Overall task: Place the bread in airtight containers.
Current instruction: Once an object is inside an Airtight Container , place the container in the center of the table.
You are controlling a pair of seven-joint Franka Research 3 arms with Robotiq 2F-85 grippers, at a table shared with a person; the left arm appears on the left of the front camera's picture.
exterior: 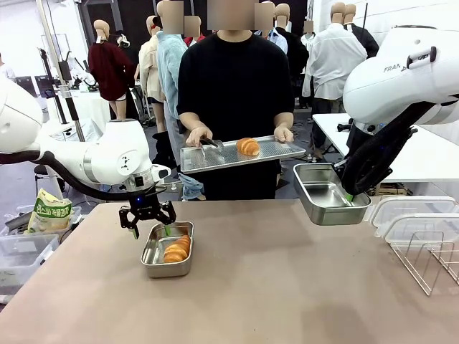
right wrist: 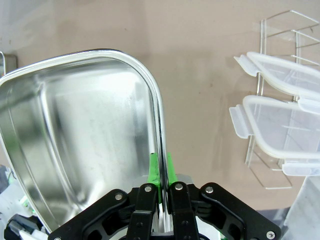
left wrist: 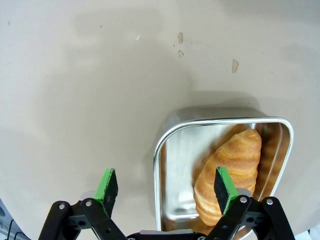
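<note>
Straddling one end wall of the tabletop container [left wrist: 158, 165], the green pads [left wrist: 107, 184] of your left gripper [left wrist: 165, 186] stand wide apart and grasp nothing. One pad hangs outside the rim over the bare table [left wrist: 100, 75], the other inside it over the near croissant [left wrist: 231, 167]. You cannot tell whether that inner pad touches the crust. The near croissant lies slantwise in this container, which sits flat on the table's left half, close to your side. Compare your right gripper [right wrist: 161, 170]: its pads are pressed together on the side wall of the raised container [right wrist: 85, 120], one pad inside the rim and one outside. You see this container held tilted off the table near the far edge, toward the right, with its open mouth facing up. Just above and to its left, the person holds a flat perforated tray [exterior: 215, 159] level in both hands. The far croissant [exterior: 248, 146] rests near the tray's middle, well apart from both grippers, and a pair of tongs [exterior: 212, 142] lies at the hand [exterior: 195, 135] on the tray's left end. On the table's right side, two clear lids [right wrist: 280, 80] stand in a wire rack [exterior: 430, 258].
</note>
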